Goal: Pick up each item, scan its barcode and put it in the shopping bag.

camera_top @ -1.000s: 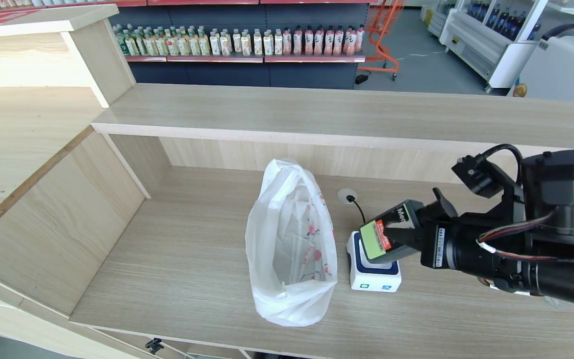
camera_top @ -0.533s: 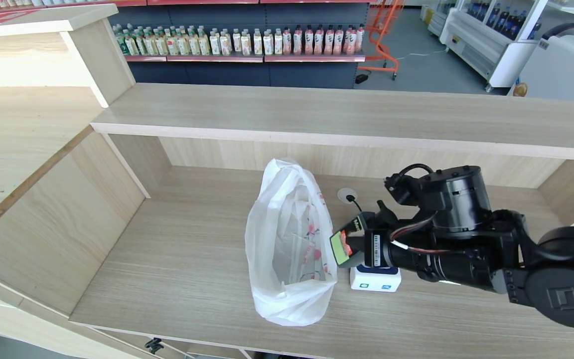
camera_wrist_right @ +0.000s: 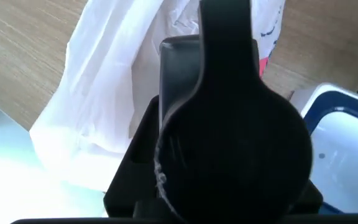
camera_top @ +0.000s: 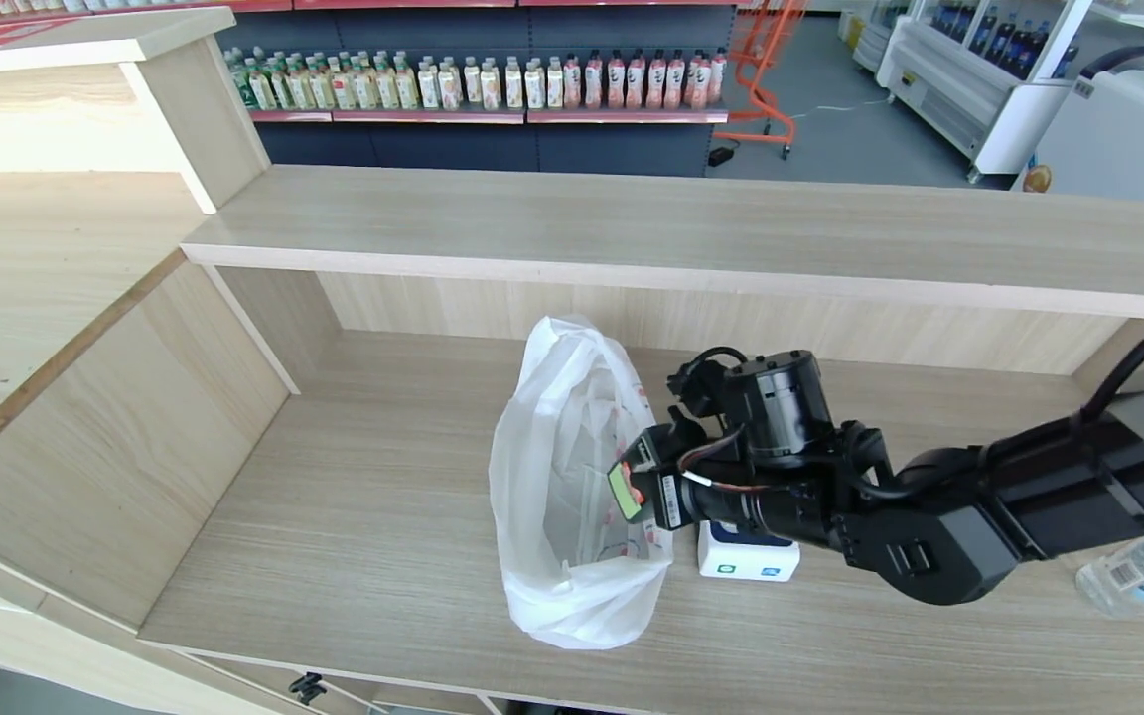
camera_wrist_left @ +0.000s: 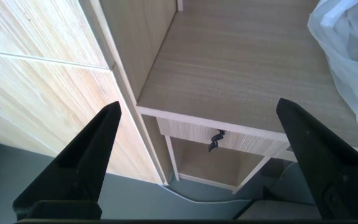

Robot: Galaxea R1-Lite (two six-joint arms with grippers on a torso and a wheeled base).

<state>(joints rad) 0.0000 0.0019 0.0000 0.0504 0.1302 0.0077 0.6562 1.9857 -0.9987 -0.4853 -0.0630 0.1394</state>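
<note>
The right pincer [camera_top: 643, 479] pinches a dark pump bottle by its sides, with the green end pointing at the bag's mouth. That angle looks meant to let the bottle slide straight in when the grip loosens. The bottle hangs at the rim of the bag on the scanner's side and is not yet inside.

The worktop [camera_top: 363, 536] carries everything. The white plastic bag [camera_top: 532, 477] stands upright on it with its mouth gaping, so things can drop in from above. Just beside the bag, under the right arm, sits the white and blue scanner [camera_top: 746, 561], close enough for a short trip from scanning to bagging. A clear bottle [camera_top: 1143, 574] lies at the far right of the worktop, well apart from the bag, and is probably the next item.

The bag's limp near rim could catch the bottle. The left pincer [camera_wrist_left: 199, 107] hangs spread and empty off the worktop's near left corner, well out of the way.
</note>
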